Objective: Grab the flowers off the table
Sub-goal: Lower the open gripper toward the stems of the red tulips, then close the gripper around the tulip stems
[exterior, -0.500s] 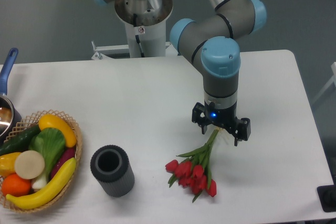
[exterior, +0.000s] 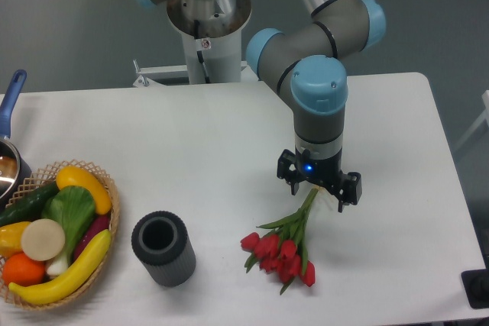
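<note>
The flowers (exterior: 284, 243) lie on the worktop (exterior: 191, 150), stems running up and right under the tool (exterior: 318, 191), buds nearer and left. Tool looks spread, straddling the stem ends.

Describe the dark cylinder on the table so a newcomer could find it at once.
Start at the white table and go to its near-left edge, where a wicker basket holds fruit and vegetables. Just right of it stands the dark grey cylinder, upright and open-topped. It is the only hollow, ribbed, colourless thing there; the red flowers lie further right, below the end effector.
</note>
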Controlling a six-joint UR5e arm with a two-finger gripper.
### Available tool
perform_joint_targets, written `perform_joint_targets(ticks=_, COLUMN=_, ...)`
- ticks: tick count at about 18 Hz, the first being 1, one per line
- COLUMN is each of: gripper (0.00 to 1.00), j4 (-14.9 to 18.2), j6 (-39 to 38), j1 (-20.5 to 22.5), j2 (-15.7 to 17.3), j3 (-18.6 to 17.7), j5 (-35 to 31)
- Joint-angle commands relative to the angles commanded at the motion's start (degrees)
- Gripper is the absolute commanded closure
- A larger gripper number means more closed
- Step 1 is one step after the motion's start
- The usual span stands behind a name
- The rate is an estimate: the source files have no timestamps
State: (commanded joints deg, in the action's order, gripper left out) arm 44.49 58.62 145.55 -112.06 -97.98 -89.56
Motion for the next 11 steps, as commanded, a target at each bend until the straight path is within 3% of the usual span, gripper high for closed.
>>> perform_joint_targets(ticks=2, gripper=0.00, j4=-2.13, j6=0.00, j1=0.09, j2=0.00, j3=-2.12, j5=-0.35)
perform_joint_targets(ticks=11, gripper=0.00, j4=-2.13, j6=0.53, j1=-0.97, j2=-4.21, j3=-2.39, j5=-0.35)
